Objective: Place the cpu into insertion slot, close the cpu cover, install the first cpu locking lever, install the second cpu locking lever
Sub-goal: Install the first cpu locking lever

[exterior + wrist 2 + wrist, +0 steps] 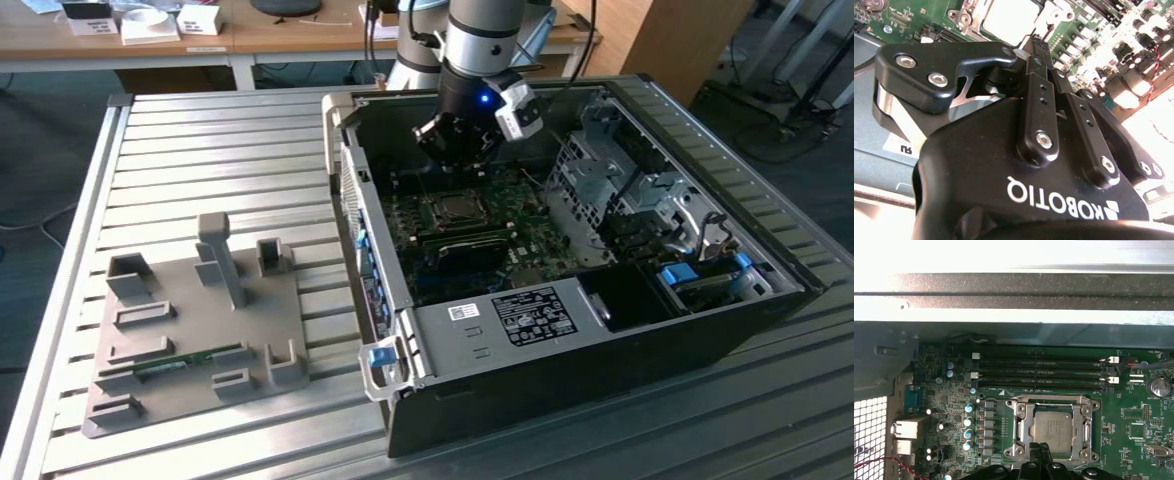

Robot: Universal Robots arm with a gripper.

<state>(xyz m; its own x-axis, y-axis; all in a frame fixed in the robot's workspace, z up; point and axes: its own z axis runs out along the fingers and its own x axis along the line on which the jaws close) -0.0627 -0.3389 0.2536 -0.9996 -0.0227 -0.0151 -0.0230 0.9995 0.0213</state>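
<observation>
The cpu (pixel 1053 427) is a pale silvery square lying flat in its socket on the green motherboard; it is also visible in the second wrist view (pixel 1006 17) and the exterior view (pixel 461 208). The cpu cover (pixel 1051 401), a silvery metal frame, lies down flat around the chip. I cannot make out how the locking levers stand. My gripper (pixel 1041 452) hangs above the socket's near edge, apart from it, its black fingers (pixel 1041 95) shut together on nothing. In the exterior view the gripper (pixel 458 150) is inside the open computer case, just behind the socket.
Black memory slots (pixel 1039 371) run beside the socket, with the case wall (pixel 1004 305) beyond them. A metal drive cage (pixel 627 190) and a white-labelled grey box (pixel 534 310) crowd the case. A grey fixture plate (pixel 187 320) rests on the slatted table (pixel 200 140).
</observation>
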